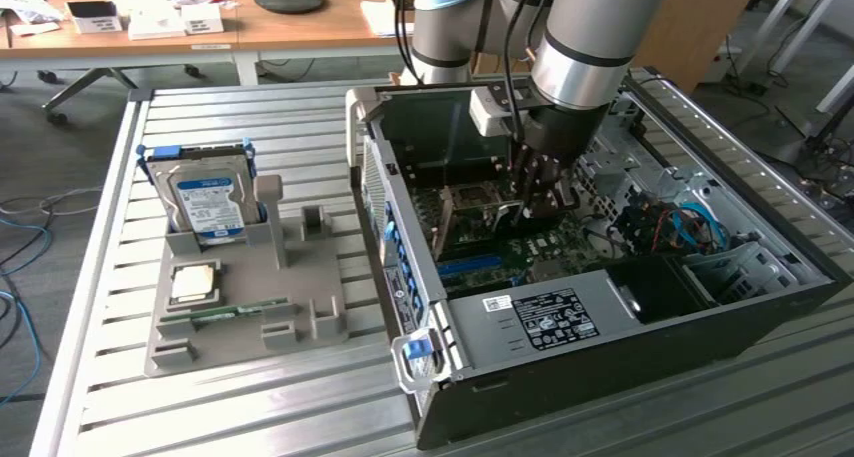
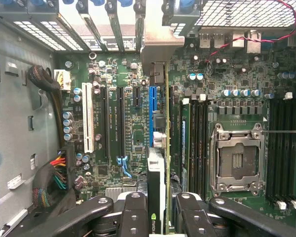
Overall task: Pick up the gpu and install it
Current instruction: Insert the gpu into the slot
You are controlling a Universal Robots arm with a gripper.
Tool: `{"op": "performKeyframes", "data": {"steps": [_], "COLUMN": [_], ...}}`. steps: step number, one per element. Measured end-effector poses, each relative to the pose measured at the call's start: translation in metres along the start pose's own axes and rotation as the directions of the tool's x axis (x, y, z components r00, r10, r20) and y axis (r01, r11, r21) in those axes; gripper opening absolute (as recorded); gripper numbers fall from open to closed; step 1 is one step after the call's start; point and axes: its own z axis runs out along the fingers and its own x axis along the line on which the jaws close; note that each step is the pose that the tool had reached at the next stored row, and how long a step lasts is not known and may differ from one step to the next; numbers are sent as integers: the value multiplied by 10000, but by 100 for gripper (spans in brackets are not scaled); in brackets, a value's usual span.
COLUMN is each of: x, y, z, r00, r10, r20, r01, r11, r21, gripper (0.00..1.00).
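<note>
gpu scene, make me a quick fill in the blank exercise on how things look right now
1. The gripper holds the gpu ____ the open computer case.
2. The long motherboard slot nearest the gpu is coloured ____.
3. On the grey tray beside the case, the hard drive stands ____.

Missing words: inside; blue; upright
</note>
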Motion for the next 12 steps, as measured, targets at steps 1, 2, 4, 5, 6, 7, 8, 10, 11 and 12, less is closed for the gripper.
{"op": "performKeyframes", "data": {"steps": [1,2,4,5,6,7,8,10,11,12], "x": [0,0,0,0,0,0,0,0,0,0], "y": [0,0,0,0,0,0,0,7,15,24], "z": [0,0,0,0,0,0,0,1,2,3], "r00": [10000,10000,10000,10000,10000,10000,10000,10000,10000,10000], "r10": [0,0,0,0,0,0,0,2,1,0], "r20": [0,0,0,0,0,1,-1,0,2,3], "r01": [0,0,0,0,0,0,0,-2,-1,0], "r11": [10000,10000,10000,10000,10000,10000,10000,10000,10000,10000], "r21": [0,-1,-1,-1,0,0,-1,0,1,1], "gripper": [27,27,27,27,27,27,27,27,27,27]}}
